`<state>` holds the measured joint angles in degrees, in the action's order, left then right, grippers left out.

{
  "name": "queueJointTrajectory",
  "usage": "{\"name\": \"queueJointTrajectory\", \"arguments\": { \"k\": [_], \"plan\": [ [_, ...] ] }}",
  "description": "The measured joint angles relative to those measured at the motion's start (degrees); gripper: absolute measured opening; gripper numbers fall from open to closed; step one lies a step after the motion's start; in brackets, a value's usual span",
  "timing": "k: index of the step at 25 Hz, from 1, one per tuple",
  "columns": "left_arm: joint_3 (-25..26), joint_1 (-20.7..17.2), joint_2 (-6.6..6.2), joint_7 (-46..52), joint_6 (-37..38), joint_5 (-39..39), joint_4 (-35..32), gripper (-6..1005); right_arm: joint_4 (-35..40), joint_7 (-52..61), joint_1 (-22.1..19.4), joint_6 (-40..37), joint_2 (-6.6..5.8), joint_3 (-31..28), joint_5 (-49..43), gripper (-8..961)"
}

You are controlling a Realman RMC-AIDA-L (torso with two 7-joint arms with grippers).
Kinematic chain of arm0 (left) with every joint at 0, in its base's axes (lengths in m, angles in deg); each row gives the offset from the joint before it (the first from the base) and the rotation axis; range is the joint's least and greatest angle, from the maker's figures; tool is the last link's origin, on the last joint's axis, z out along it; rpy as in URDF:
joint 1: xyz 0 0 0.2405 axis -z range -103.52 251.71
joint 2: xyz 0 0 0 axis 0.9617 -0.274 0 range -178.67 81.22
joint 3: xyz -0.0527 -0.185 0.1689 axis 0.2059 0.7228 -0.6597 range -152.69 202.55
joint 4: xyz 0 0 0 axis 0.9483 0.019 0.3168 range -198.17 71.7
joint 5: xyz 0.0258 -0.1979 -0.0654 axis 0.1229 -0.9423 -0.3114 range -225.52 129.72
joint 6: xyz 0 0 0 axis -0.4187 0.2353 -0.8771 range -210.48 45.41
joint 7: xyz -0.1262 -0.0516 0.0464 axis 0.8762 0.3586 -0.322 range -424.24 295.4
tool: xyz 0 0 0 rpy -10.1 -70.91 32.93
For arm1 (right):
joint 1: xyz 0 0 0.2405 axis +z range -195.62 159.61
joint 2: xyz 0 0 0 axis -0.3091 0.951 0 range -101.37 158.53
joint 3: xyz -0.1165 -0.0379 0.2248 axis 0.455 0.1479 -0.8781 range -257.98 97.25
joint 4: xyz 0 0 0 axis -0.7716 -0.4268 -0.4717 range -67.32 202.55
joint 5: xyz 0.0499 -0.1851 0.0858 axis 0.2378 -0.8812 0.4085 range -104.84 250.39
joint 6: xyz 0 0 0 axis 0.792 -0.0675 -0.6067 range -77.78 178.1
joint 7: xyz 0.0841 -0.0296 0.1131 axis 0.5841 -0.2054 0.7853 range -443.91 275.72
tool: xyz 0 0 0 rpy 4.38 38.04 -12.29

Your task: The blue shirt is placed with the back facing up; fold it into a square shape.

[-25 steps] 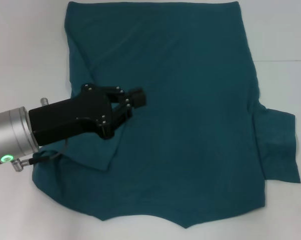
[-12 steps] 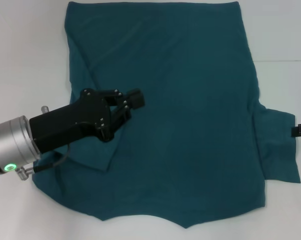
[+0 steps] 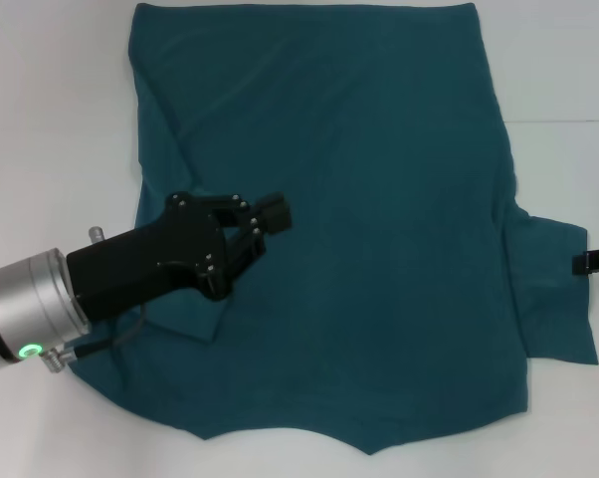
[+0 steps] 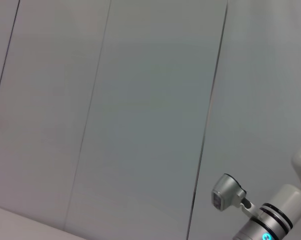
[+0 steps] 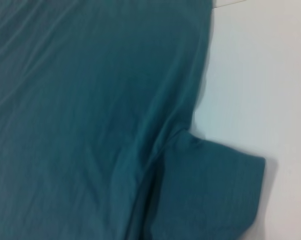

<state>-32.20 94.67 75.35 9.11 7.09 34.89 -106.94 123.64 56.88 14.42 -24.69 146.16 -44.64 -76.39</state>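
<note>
The blue shirt (image 3: 379, 199) lies flat on the white table (image 3: 51, 119), plain side up, collar edge toward me. Its left sleeve (image 3: 185, 317) is folded inward onto the body; the right sleeve (image 3: 553, 289) still sticks out sideways. My left gripper (image 3: 276, 212) hovers over the shirt just beyond the folded sleeve, fingers shut together with no cloth seen between them. Only a black tip of my right gripper (image 3: 598, 263) shows at the right edge, beside the right sleeve. The right wrist view looks down on that sleeve (image 5: 210, 195) and the shirt's side seam.
Bare white table surrounds the shirt on the left, right and near sides. The shirt's hem reaches the far edge of the head view. The left wrist view shows only grey wall panels (image 4: 140, 110) and part of an arm joint (image 4: 230, 192).
My left gripper has stayed nearly still over the folded sleeve. The right gripper's tip has come a little further into view at the right edge, next to the right sleeve.
</note>
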Motion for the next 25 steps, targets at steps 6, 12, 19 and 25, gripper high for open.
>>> {"name": "queueJointTrajectory", "arguments": {
  "k": [6, 12, 19, 25],
  "plan": [
    [0.0, 0.8, -0.14, -1.4, -1.2, 0.0, 1.4, 68, -2.2, -1.4, 0.3, 1.6, 0.52, 0.0, 2.0, 675],
    [0.0, 1.8, -0.16, -1.6, -1.8, 0.5, 1.6, 68, -5.1, -2.3, 0.9, 3.5, 0.47, 0.0, 2.9, 675],
    [-0.1, 2.5, -0.16, -2.1, -3.6, 0.6, 2.2, 68, -5.5, -2.2, 1.0, 3.9, 0.54, 0.1, 2.9, 670],
    [-0.2, 3.1, -0.18, -2.4, -4.2, 0.7, 3.0, 68, -5.5, -1.8, 0.9, 3.9, 0.47, -0.5, 2.9, 650]
  ]
}}
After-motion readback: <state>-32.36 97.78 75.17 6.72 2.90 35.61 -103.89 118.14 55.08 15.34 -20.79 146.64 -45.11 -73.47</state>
